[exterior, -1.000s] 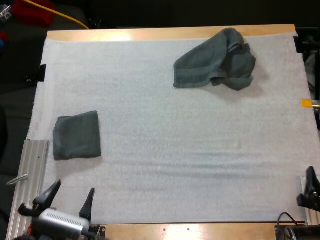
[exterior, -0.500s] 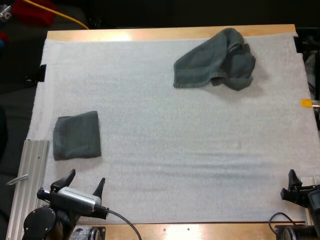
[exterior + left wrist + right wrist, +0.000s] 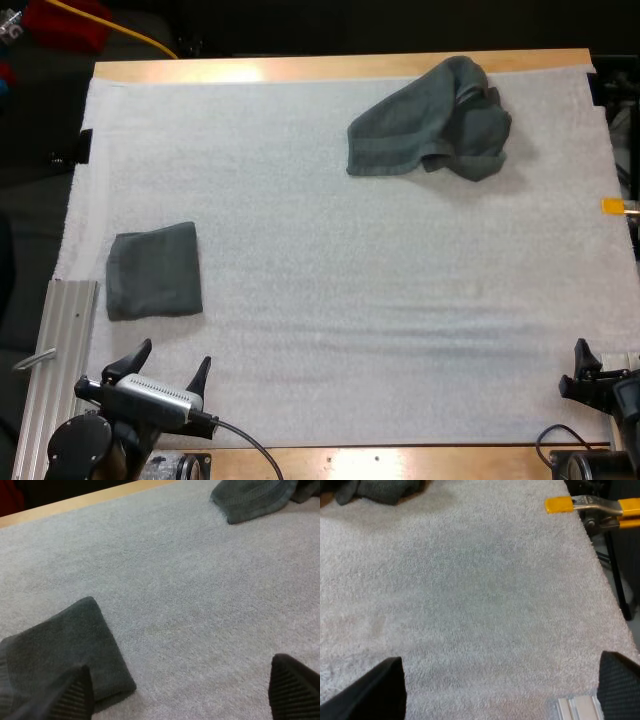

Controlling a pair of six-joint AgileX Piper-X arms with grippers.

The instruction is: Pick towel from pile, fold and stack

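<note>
Both your left gripper (image 3: 174,352) and right gripper (image 3: 501,657) stand open and empty, so reach the right one far forward to the crumpled towel (image 3: 425,120) well ahead of it, pinch a single loose corner, and spare the folded towel (image 3: 155,270) just ahead of the left.

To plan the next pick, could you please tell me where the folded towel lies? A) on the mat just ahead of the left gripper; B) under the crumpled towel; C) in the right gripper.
A: the folded towel lies flat on the mat just beyond the open left gripper.
</note>
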